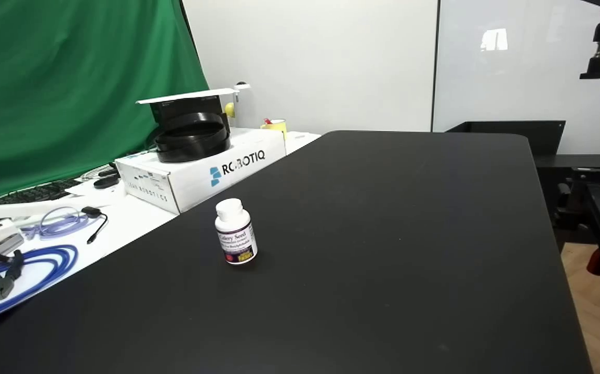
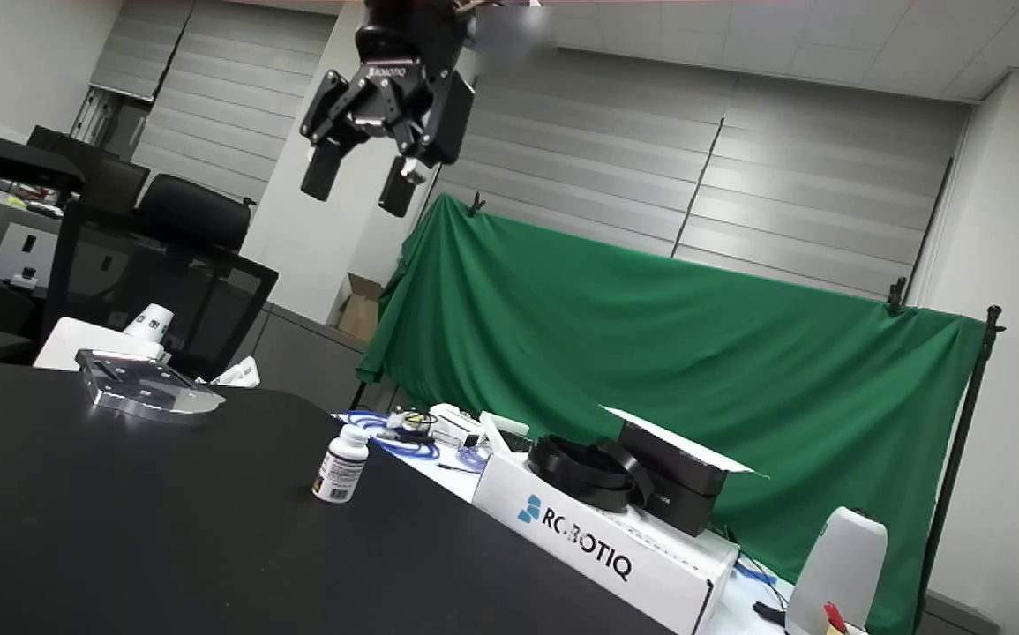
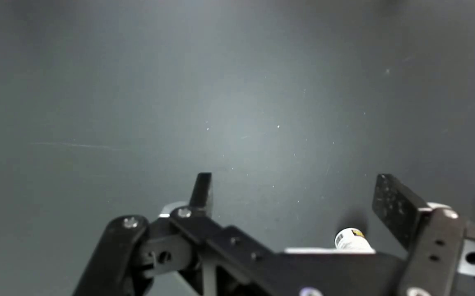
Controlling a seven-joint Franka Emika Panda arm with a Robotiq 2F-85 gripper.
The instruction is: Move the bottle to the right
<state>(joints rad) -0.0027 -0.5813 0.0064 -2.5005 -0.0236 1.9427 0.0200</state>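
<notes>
"Where is the white bottle (image 1: 236, 231) standing?"
"It's standing upright on the black worktop (image 1: 409, 254), near an edge, wearing a white cap (image 1: 229, 208)."
"And the label (image 1: 236, 240)?"
"It's showing a dark lower band."

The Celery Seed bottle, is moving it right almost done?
Done: nothing I can confirm; the Celery Seed bottle stands upright on the black table. In hand: nothing; the Robotiq gripper hangs open above the table, empty. Left: probably gripping it, moving right, letting go.

The Celery Seed bottle (image 1: 236, 232) stands on the table (image 1: 383, 234); in an exterior view the Robotiq box (image 1: 201, 176) lies behind-left.
</notes>
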